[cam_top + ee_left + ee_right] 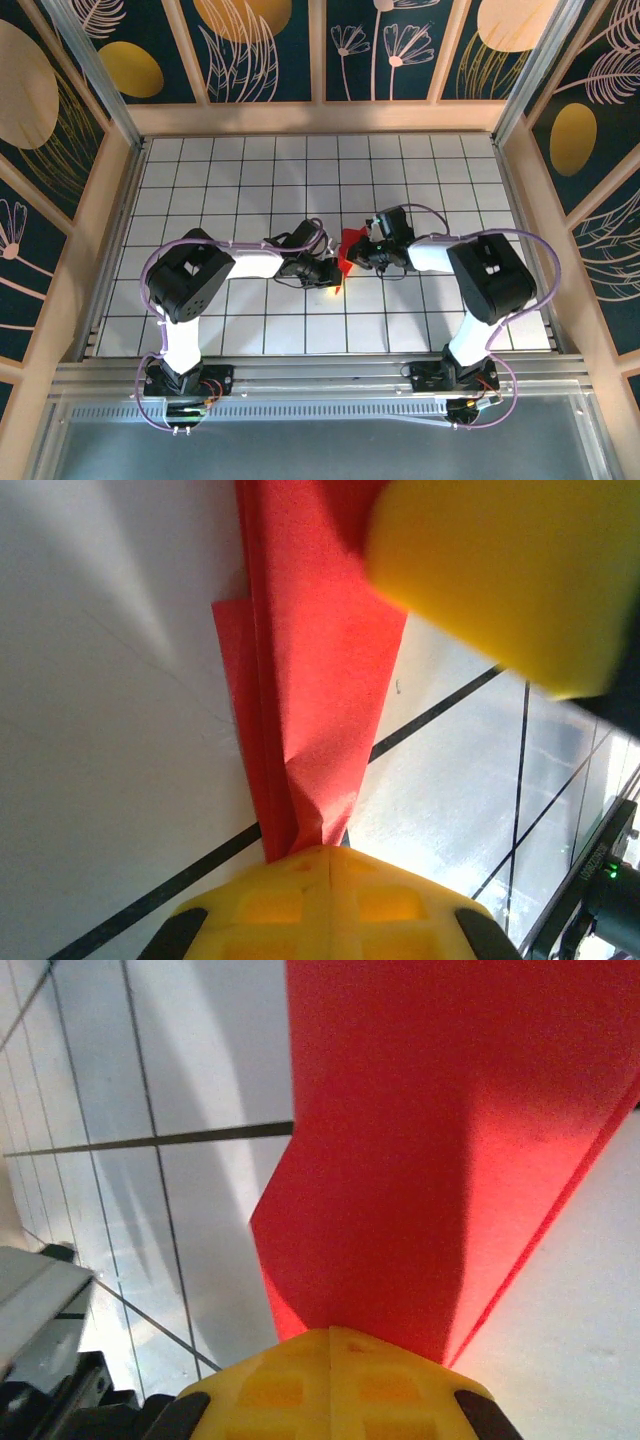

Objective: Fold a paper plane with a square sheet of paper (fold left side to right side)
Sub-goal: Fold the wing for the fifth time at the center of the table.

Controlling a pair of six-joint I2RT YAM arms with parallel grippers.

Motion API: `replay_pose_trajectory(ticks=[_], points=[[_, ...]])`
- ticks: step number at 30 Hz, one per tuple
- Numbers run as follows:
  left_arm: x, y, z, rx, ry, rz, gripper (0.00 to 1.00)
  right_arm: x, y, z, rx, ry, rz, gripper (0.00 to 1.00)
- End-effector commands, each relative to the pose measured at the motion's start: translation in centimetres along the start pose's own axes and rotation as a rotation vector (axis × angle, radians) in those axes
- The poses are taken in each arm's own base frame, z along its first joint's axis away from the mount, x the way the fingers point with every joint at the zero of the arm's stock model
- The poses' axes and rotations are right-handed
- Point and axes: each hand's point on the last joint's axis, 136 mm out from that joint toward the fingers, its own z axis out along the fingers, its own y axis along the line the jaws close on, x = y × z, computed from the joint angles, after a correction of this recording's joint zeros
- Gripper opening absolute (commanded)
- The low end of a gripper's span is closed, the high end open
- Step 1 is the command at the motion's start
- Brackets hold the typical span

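Red paper (349, 250): folded into a narrow creased shape with layered edges (the layers show best from the left wrist), located at the middle of the white gridded tabletop (250, 180), between the tips of the two arms. Left fingers (270, 905): pressed together, pinching the paper where it tapers. Right fingers (270, 1390): likewise clamped on the paper, from the opposite side. Both arms reach inward, tips close together
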Motion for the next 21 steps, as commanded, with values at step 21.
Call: replay_pose_trajectory(ticks=[21], points=[[2.4,5.2,0.3,-0.210,0.037,-0.064,0.00,5.0,0.4,-0.2,-0.008,0.054,0.039,0.00]])
